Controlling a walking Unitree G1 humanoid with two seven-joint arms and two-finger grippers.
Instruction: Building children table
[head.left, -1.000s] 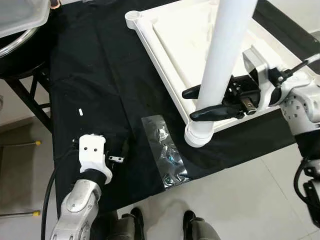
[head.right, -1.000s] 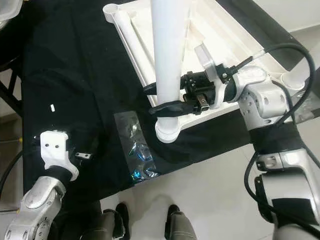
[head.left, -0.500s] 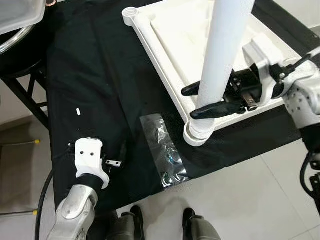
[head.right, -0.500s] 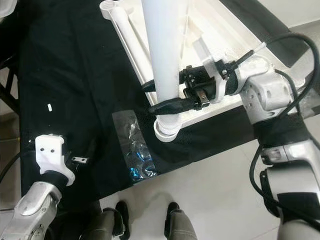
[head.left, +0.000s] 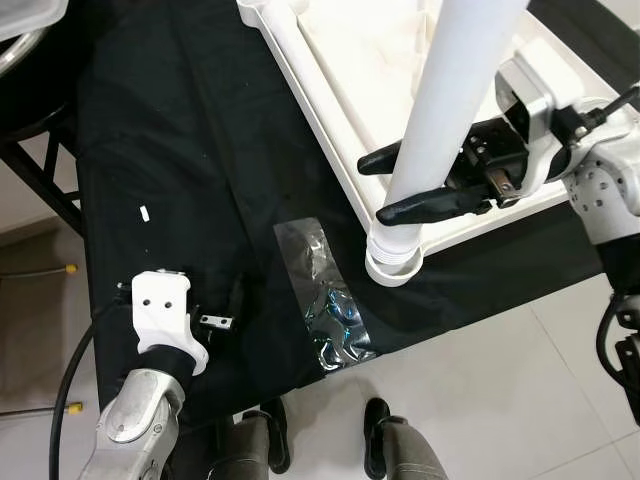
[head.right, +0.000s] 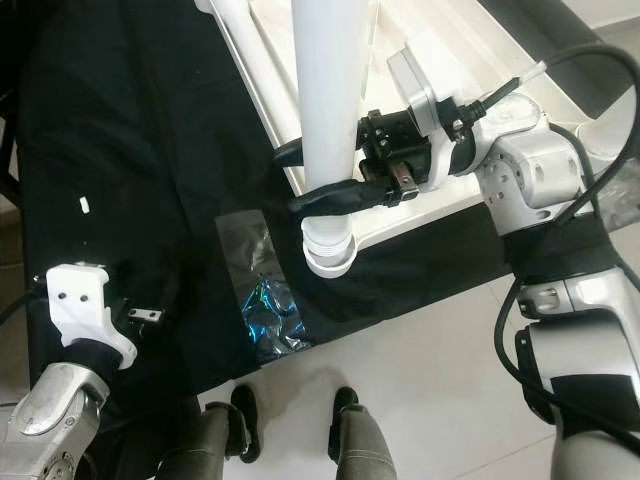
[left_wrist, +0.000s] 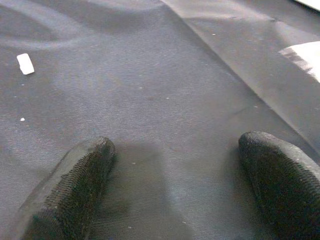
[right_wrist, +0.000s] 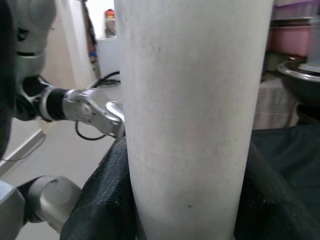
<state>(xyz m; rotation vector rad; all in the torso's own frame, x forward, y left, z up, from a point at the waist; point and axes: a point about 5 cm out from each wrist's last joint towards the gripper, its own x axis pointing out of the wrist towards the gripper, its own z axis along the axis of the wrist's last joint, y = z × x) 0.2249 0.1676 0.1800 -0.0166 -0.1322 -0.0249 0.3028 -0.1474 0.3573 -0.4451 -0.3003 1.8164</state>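
right gripper (head.left: 405, 185) clamped around white table leg (head.left: 445, 105), low on it, above corner socket (head.left: 393, 268) of upturned tabletop (head.left: 330, 90) | left gripper (left_wrist: 175, 185) spread, idle above black cloth (head.left: 180, 130) | risk: leg tilts in the socket, or tabletop slides toward the near edge under side load

Black cloth (head.left: 180, 150) spread over the surface, creased down its length, a small white scrap (head.left: 145, 213) lying on it. Pale tiled floor (head.left: 500, 400) below, grout lines showing, bright even light. A black metal frame (head.left: 45, 185) angles off at the left edge. Through the right wrist view, a dark bowl (right_wrist: 302, 82) and stacked boxes (right_wrist: 295, 37) behind, a white wall (right_wrist: 70, 55) further back
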